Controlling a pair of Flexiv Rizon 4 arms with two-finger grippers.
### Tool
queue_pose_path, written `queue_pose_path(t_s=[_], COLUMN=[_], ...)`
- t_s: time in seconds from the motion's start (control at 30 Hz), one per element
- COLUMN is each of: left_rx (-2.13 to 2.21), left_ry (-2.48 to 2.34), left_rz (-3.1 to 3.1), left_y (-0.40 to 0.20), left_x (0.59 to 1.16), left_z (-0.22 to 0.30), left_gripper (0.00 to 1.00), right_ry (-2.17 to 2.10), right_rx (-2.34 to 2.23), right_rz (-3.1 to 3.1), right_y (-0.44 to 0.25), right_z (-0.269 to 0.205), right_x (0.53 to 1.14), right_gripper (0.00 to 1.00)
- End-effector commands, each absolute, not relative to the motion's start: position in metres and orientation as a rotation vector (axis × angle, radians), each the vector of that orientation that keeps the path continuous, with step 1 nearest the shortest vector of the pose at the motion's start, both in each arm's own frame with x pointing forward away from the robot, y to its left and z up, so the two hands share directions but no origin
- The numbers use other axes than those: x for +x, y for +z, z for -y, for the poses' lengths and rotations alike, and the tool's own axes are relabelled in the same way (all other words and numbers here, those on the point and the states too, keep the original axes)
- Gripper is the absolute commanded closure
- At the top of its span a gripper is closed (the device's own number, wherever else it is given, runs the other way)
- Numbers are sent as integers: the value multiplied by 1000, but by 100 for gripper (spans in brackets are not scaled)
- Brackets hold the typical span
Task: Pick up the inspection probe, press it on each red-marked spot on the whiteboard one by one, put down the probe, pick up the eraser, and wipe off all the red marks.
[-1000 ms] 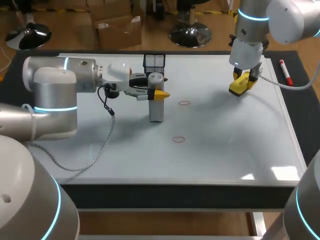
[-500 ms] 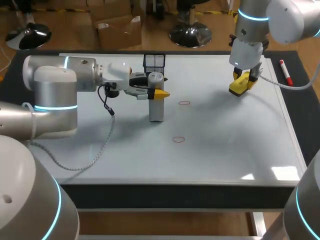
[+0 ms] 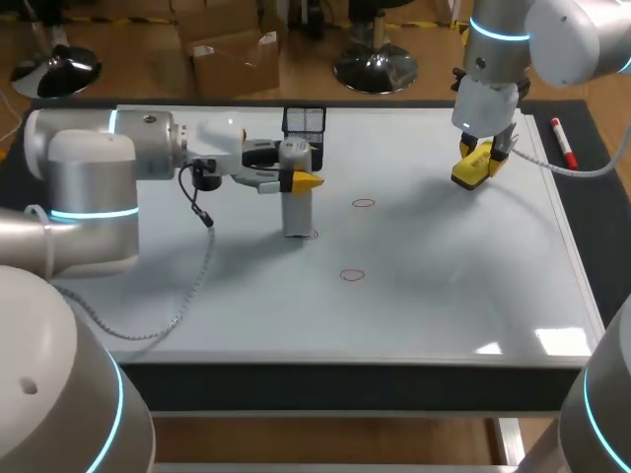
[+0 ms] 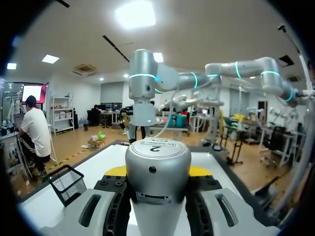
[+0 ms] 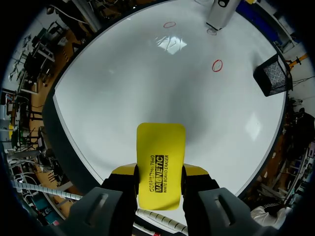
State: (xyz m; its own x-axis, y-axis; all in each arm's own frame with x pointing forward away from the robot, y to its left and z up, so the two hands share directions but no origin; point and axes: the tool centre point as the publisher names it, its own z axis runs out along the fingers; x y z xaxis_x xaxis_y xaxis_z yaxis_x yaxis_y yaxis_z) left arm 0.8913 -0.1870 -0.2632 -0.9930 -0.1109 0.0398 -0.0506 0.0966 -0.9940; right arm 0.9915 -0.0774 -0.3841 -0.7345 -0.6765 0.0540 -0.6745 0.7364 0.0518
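Left wrist view: shows left jaws clenched on the upright inspection probe point(image 4: 157, 167), just below its cap. Judged rigid, smooth, weighty; grip squarely near the top. Right wrist view: shows right jaws clamping the eraser point(image 5: 160, 164), judged light and stiff, by its long edges. Ahead of them, glossy whiteboard point(image 5: 147, 83) with two red marks point(image 5: 217, 65).
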Motion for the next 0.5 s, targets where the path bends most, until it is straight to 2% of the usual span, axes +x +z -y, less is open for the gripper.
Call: queue_pose_path(t_s=[0.03,0.5], left_rx=[-223,-334], left_ry=[-2050,-2001], left_rz=[-2249,-2124], left_y=[-247,-234], left_x=[869,833], left_z=[157,84], left_gripper=[100,100], right_ry=[-39,-39], right_rx=[1117,1117], right_rz=[2861,2861], right_y=[-383,-383], right_z=[78,78], right_x=[991,991], right_gripper=[100,100])
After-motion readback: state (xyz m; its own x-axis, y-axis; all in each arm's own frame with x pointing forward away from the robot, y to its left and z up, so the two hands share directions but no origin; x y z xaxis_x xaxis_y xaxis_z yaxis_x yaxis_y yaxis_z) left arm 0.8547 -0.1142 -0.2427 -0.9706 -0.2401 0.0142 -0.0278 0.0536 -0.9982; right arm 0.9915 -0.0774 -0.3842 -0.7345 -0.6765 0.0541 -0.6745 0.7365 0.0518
